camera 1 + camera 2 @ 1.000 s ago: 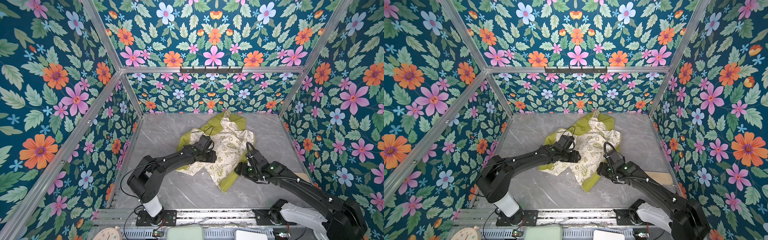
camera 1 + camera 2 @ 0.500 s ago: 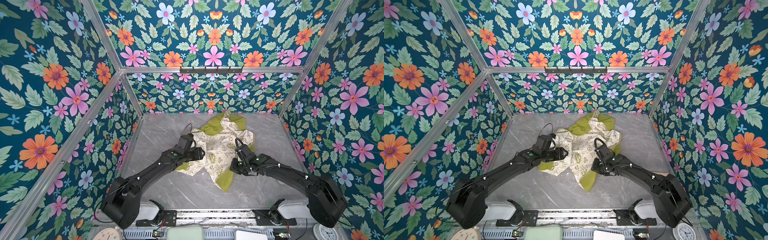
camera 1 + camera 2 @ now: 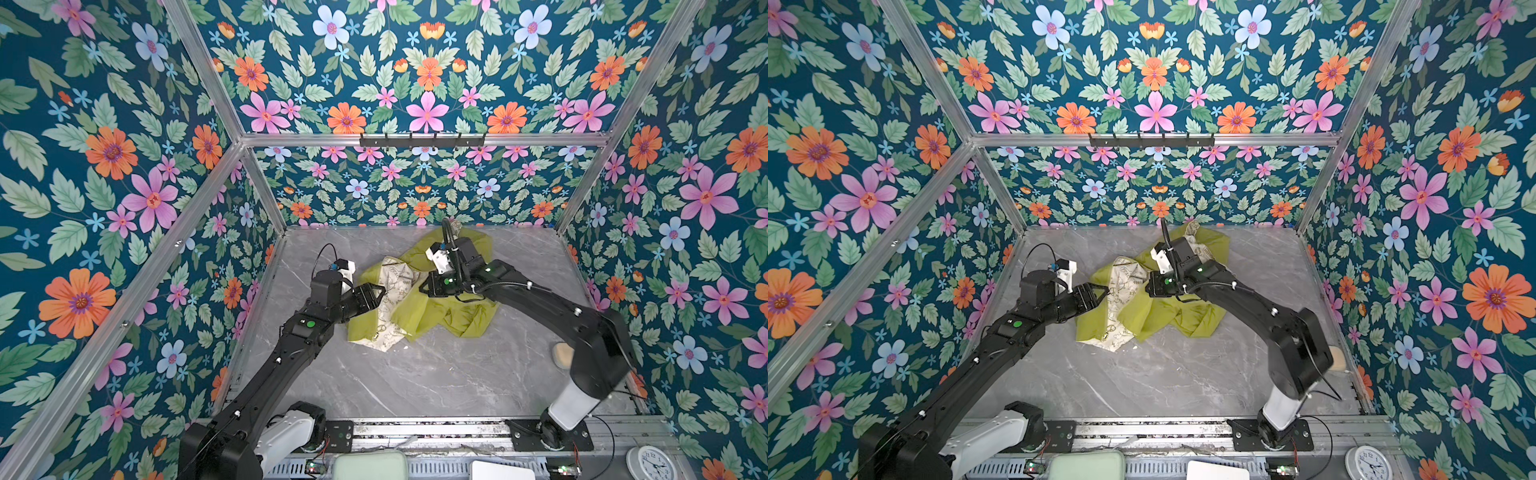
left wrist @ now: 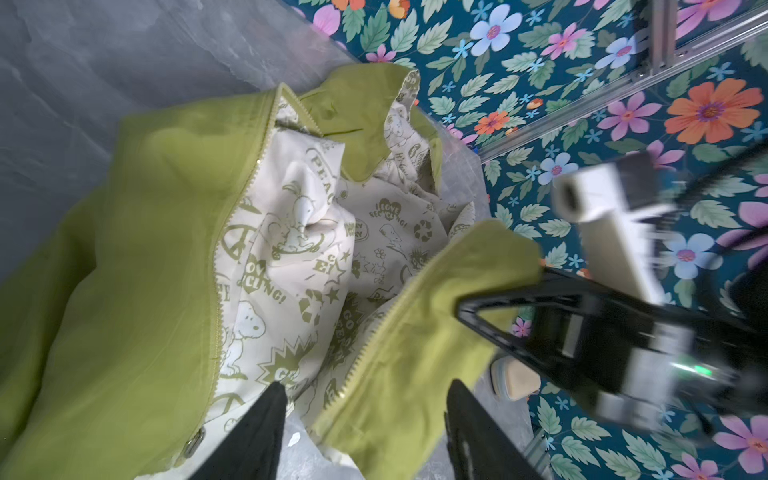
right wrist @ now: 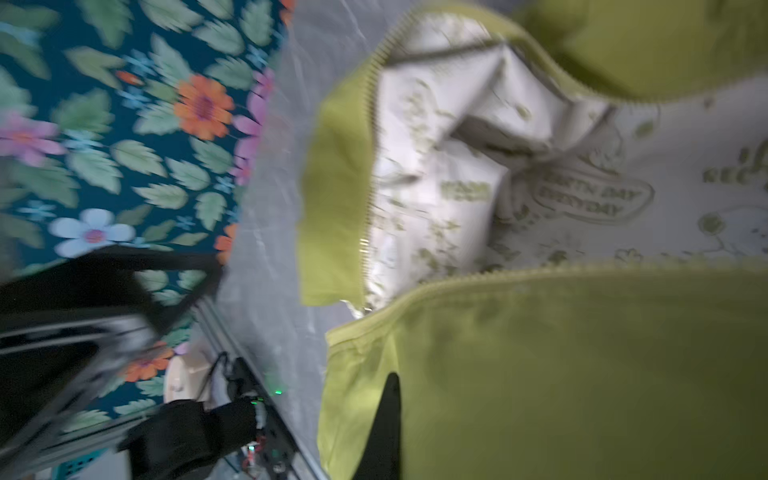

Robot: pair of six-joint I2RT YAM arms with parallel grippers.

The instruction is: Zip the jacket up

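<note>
On grey table [image 3: 415, 374]: jacket [image 3: 440, 318] crumpled, unzipped.

A grey, marble-patterned tabletop [image 3: 415, 374] fills the floor of the flower-papered enclosure in both top views. Only one large thing lies on it: a thin lime-green fabric jacket [image 3: 453, 320] with a cream, doodle-printed lining, crumpled and open in the back half of the surface. Its far end reaches the foot of the back wall, while its near hem stops about mid-table. The two green zipper edges [image 4: 226, 266] lie apart with the lining bared between them, and one green flap is raised off the surface. At the right edge sits a small round beige object [image 3: 1339, 359], partly hidden. The front half of the marble is bare.
</note>
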